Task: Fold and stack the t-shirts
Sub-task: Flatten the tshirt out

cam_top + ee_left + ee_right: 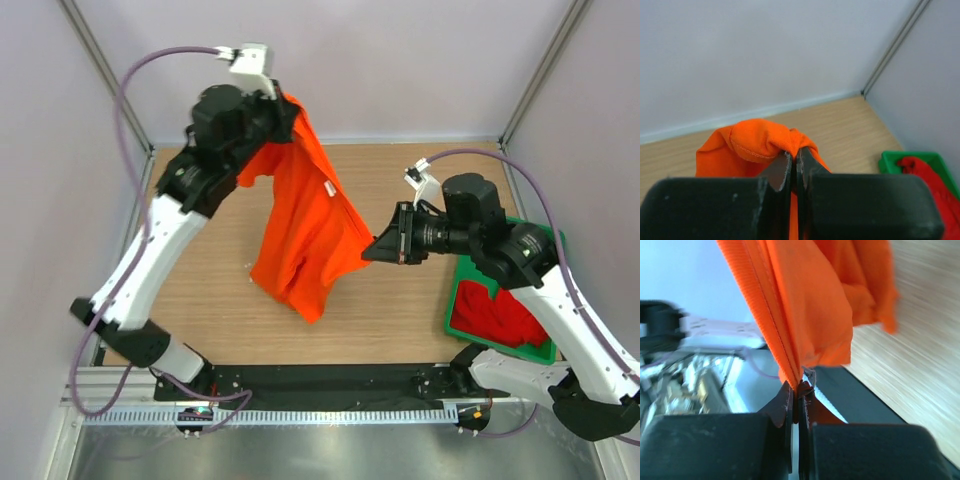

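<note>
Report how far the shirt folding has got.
Done: nothing looks folded or stacked yet. In hand: the orange t-shirt is held up, pinched by the left gripper at its top and the right gripper at a side edge. Remaining: folding it, then the red t-shirt, crumpled in the green tray.

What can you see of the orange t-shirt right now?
The orange t-shirt is plain, soft, cotton-looking cloth with no print; a small white label shows. It hangs crumpled and unfolded in the air over the wooden table, held at two places. The left fingers pinch a bunched fold at its top, and the right fingers pinch a stitched edge at its side. Its lower tip droops toward the table; whether it touches is unclear.
</note>
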{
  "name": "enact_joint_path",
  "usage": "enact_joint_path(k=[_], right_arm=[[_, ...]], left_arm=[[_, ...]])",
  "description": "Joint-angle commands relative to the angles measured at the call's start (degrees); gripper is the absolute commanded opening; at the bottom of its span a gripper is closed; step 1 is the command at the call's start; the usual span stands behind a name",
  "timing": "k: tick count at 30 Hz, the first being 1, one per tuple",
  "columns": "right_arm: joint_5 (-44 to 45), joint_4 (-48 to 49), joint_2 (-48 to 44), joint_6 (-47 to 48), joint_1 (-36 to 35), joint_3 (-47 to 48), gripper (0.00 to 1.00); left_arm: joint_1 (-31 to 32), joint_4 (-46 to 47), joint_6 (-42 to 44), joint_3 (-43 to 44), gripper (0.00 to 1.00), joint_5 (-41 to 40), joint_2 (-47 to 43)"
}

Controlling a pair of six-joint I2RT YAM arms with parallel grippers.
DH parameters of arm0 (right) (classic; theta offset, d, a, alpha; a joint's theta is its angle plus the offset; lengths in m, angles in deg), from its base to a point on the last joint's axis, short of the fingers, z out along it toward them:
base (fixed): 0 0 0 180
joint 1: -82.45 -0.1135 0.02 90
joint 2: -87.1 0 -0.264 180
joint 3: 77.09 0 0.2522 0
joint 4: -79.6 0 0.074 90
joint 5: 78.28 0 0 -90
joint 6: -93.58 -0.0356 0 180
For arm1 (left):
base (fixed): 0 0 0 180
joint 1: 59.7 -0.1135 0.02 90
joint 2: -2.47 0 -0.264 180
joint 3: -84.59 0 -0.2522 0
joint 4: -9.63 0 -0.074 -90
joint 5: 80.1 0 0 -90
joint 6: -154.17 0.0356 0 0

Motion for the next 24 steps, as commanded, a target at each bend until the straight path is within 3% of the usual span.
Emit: enact_joint_path(k=[1,5,8,12,15,19,24], right_arm=[[12.4,-18.8,-0.7,-1.9,-0.6,-3.4,0.01],[22.8,-25.5,-1.1,-3.4,1.7,-9.8,0.01],[27.2,-26.4,-3.3,-4.2,7.9,-17.1,0.01],[30.2,-24.8,-4.8,-2.1,17.3,-25.2,0.01],[33.9,-25.2,-3.7,-1.2,20.1,-24.7,0.01],[32.6,-24.7,-2.3,3.3,20.7,-19.7,0.01],[13.8,-23.0,-0.5,14.4,20.6,-7.8,0.01]], left_arm=[[-2.7,9.3,1.5,2.8,0.00,0.3,9.0],[-2.7,9.8,-1.0,6.8,0.00,7.1,20.0],[-2.6,10.1,-3.8,9.9,0.00,10.4,29.1],[-2.4,7.6,-6.8,22.5,0.00,16.4,40.7],[-1.9,6.3,-9.6,29.7,0.00,18.0,46.1],[-1.4,8.6,-11.4,30.4,0.00,12.6,42.4],[-3.1,12.3,-9.2,23.0,0.00,4.9,29.2]])
